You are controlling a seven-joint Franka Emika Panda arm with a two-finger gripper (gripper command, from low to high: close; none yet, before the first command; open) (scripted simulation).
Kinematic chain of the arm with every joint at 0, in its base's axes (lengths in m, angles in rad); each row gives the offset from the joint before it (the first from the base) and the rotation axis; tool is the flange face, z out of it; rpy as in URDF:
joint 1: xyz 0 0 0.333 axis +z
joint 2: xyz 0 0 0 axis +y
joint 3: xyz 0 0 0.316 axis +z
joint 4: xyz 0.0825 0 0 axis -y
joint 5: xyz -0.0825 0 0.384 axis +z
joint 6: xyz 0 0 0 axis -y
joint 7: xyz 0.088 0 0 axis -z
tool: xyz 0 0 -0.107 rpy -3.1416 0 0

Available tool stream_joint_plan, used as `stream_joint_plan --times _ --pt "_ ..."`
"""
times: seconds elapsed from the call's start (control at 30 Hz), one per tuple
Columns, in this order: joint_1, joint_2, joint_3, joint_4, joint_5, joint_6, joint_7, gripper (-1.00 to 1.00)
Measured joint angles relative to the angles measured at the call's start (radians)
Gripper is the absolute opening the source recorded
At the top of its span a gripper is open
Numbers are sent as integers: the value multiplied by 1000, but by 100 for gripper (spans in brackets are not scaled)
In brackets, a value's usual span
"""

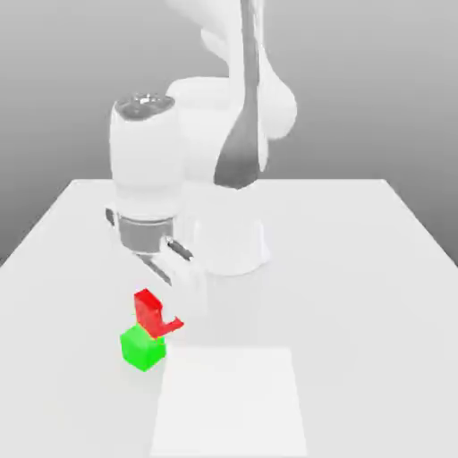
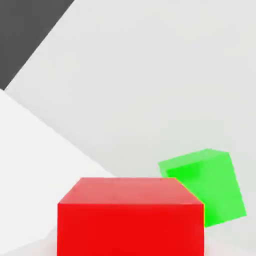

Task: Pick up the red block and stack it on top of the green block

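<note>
The red block (image 1: 148,311) is clamped in the gripper (image 1: 174,300), just above the green block (image 1: 141,348); it should be centred squarely before being released.

The flat, matte white surface (image 1: 358,268) carries the arm's round white base (image 1: 231,246) near its middle. A small bright green matte cube (image 1: 141,349) rests directly on it, toward the exterior view's left. A brighter white rectangular patch (image 1: 228,402) marks the near edge.
</note>
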Motion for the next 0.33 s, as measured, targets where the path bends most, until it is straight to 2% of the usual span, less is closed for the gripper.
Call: stream_joint_plan --times 0.23,0.27,0.33 --pt "-2 207 -23 -10 25 217 -33 -100" --pt "-3 230 -20 -9 31 239 -38 100" --pt "-1 230 -20 -9 31 239 -38 100"
